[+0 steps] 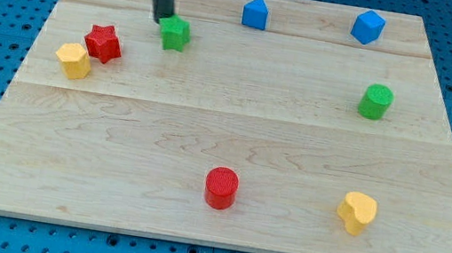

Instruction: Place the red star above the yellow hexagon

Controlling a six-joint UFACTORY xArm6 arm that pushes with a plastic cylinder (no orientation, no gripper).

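Note:
The red star (104, 42) lies near the view's left edge of the wooden board (118, 128). The yellow hexagon (73, 60) sits just to its lower left, touching or nearly touching it. My tip (162, 20) is at the view's upper left, right against the upper left side of a green block (174, 33). The tip is to the upper right of the red star, a short way off.
A blue block (255, 12) and a blue hexagon-like block (368, 27) sit along the view's top. A green cylinder (376, 101) is at the right. A red cylinder (221, 187) and a yellow heart-like block (357, 211) are near the bottom.

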